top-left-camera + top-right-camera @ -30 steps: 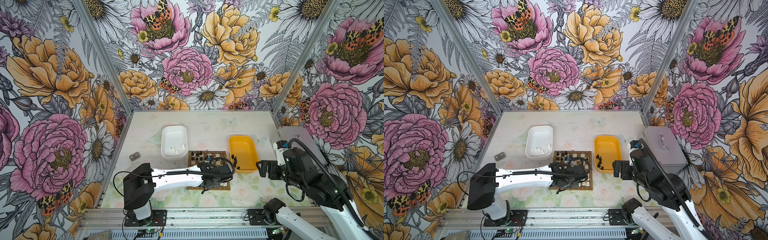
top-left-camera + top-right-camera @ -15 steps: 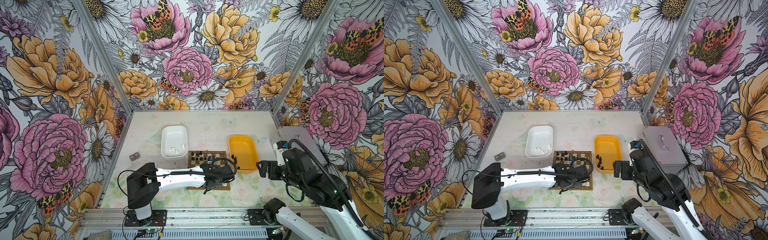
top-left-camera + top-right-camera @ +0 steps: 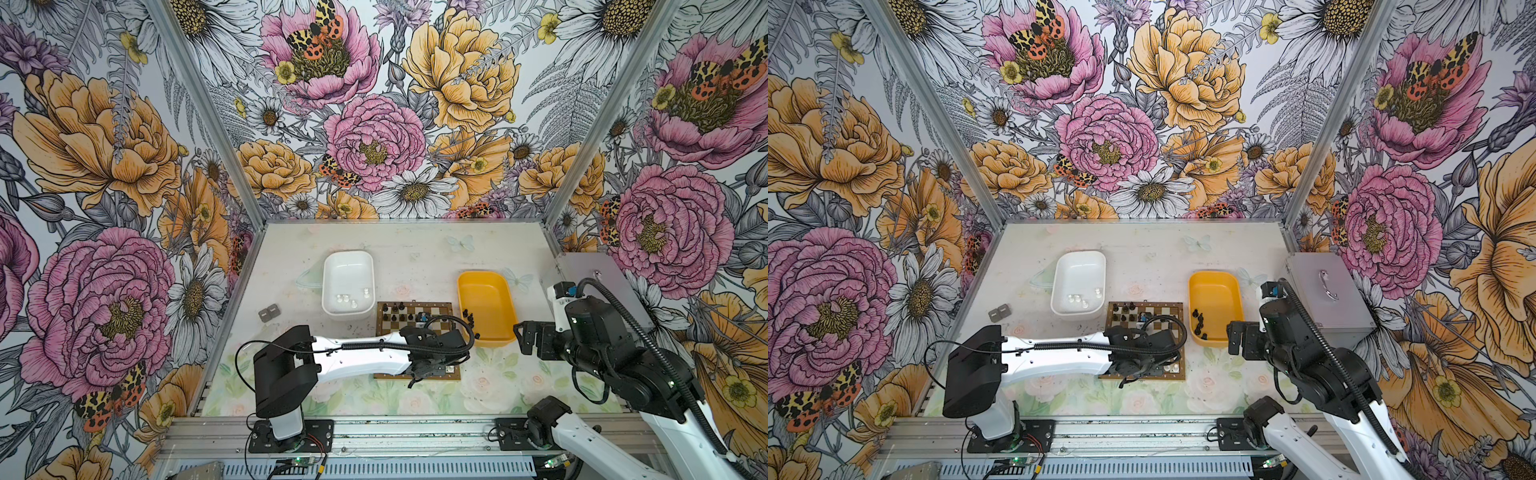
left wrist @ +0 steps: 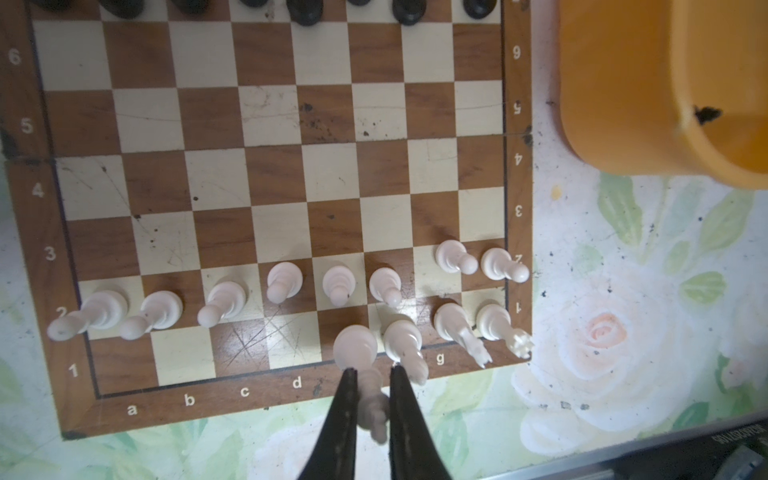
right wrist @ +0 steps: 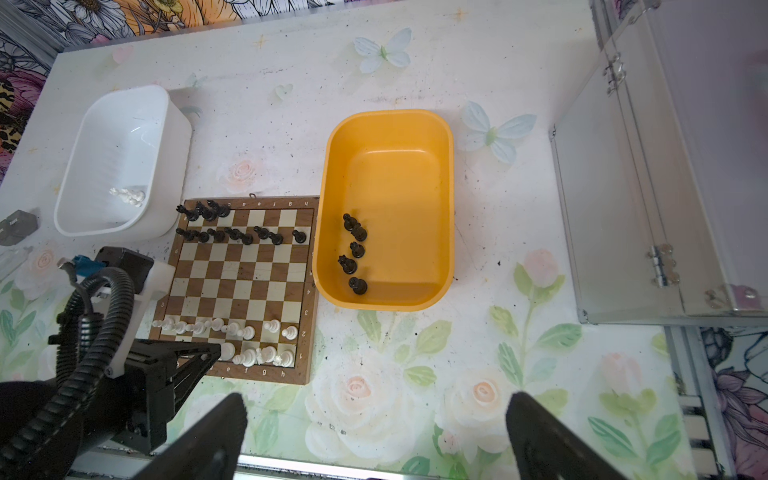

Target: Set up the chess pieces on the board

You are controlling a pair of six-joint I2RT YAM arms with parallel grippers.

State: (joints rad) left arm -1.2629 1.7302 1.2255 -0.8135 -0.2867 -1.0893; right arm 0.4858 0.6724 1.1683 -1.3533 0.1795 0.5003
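- The worktop (image 3: pixel 415 249) carries the board (image 4: pixel 274 174) at its near middle. A white tray (image 3: pixel 348 254) sits just far-left of it and a yellow tray (image 3: pixel 484 286) just to its right.
- On the board, black men (image 5: pixel 232 235) stand in the two far rows, with the farthest row only partly filled. Eight white pawns (image 4: pixel 282 282) line the second near row. The nearest row has men only on its right half.
- Five loose black men (image 5: pixel 353 249) lie in the yellow tray and a few white men (image 5: pixel 126 195) in the white one. The job looks somewhat past halfway.
- The right hand (image 5: pixel 376 401) hovers over the near-right worktop with its fingers wide apart, holding nothing. It has no call to move in until the left arm is out.
- The left hand (image 4: pixel 374 369) reaches over the board's near edge. Its fingers (image 4: pixel 345 415) are clamped on the upper part of a tall white piece (image 4: pixel 355 347).
- That piece's base is at e1, just left of the bishop (image 4: pixel 403 340). Whether the base sits flat on the square cannot be told.
- To place it well:
  - Centre the base on e1, since it looks to overlap the near line.
  - Hold the piece upright and press it down flat before letting go.
  - Part the fingers only a little, because the bishop's top is just beside the right finger.
  - Lift straight up, clear of the e2 pawn.
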